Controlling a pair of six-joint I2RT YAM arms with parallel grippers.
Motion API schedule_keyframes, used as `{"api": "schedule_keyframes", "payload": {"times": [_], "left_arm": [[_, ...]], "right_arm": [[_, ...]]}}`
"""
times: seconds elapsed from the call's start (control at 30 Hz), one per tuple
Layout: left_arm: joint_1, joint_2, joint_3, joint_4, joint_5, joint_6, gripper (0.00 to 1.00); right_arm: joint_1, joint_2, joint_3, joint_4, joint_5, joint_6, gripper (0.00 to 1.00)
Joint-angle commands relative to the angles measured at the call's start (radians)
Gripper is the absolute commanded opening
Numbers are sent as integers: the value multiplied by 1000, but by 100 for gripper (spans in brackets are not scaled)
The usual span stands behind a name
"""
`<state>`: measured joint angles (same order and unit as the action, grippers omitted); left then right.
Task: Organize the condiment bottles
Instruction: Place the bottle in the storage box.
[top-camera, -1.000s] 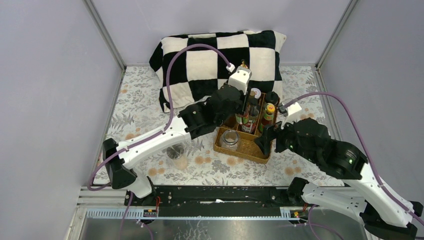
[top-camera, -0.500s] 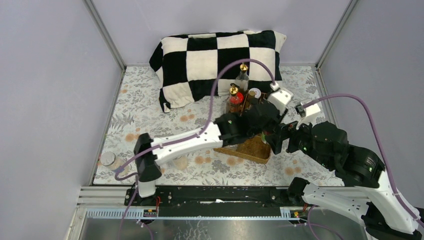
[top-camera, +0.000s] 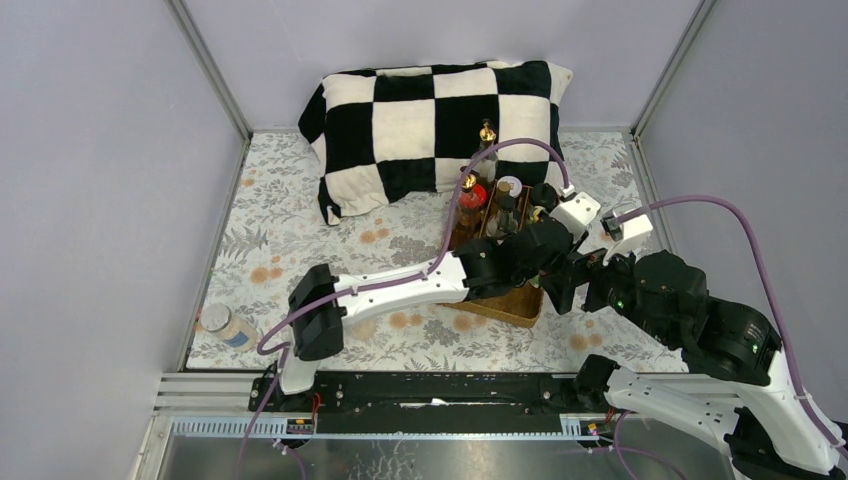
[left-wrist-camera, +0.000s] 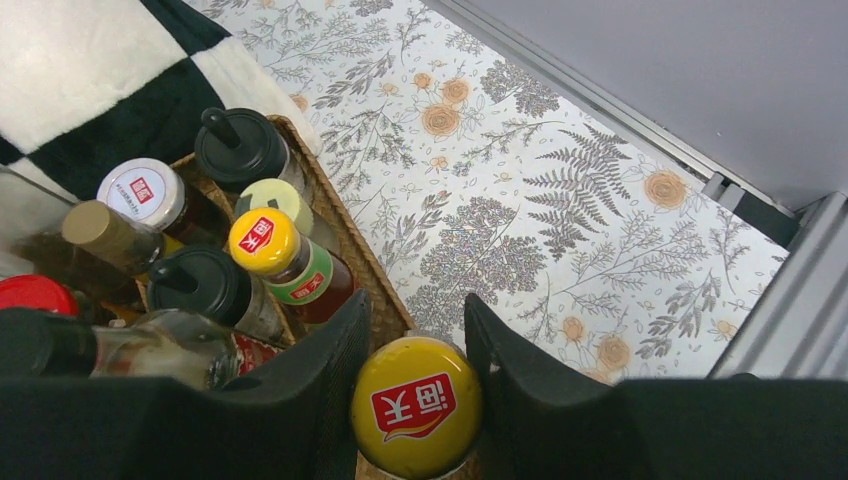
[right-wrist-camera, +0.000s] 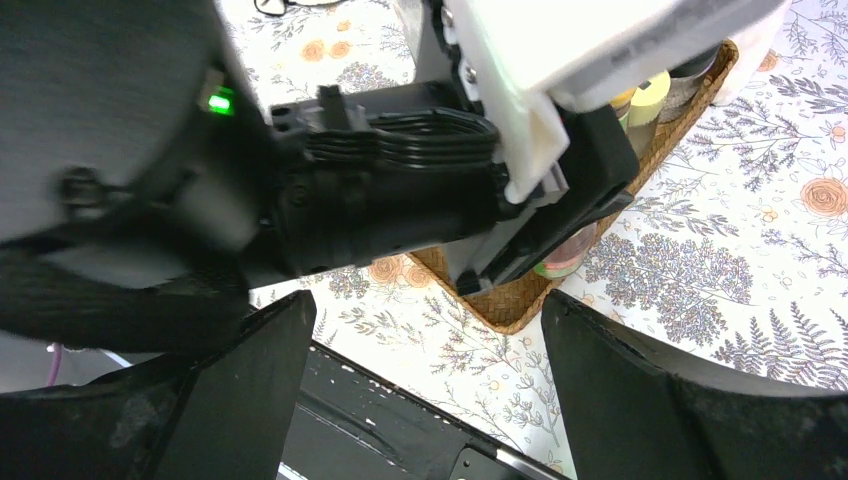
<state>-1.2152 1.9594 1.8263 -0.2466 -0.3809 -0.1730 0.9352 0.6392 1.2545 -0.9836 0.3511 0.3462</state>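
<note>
The wicker tray (left-wrist-camera: 378, 292) holds several upright capped bottles (left-wrist-camera: 268, 243). The left pincer (left-wrist-camera: 415, 345) pinches a yellow-capped bottle (left-wrist-camera: 415, 410) at the tray's edge; the right pincer (right-wrist-camera: 425, 390) hangs spread.

A tabletop (top-camera: 300, 215) under a pale cloth printed with grey ferns and orange flowers stands between plain lilac-grey walls (top-camera: 100, 150). Bare metal posts (top-camera: 213, 75) rise at the two far corners. A black-and-white chequered cushion (top-camera: 400, 120) lies against the back wall. A black rail (top-camera: 440, 392) edges the near side. The light is soft and even.
</note>
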Motion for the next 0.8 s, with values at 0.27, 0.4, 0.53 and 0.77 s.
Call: {"api": "schedule_keyframes", "payload": {"times": [0.27,0.4,0.53,0.77], "left_arm": [[121,65,-61,305,7,-11,18],[147,68,-62,311,23,-7,19],[165,85,-43,305,42,-5,18],[169,97,-69,336,90,-27,19]], "right_arm": [[2,-23,-18,-9,27,-4,91],[2,-24,-38,-1,23,-7,91],[3,-23,-54,13,15,-7,91],[2,-25,-72,20,13,-7,91]]}}
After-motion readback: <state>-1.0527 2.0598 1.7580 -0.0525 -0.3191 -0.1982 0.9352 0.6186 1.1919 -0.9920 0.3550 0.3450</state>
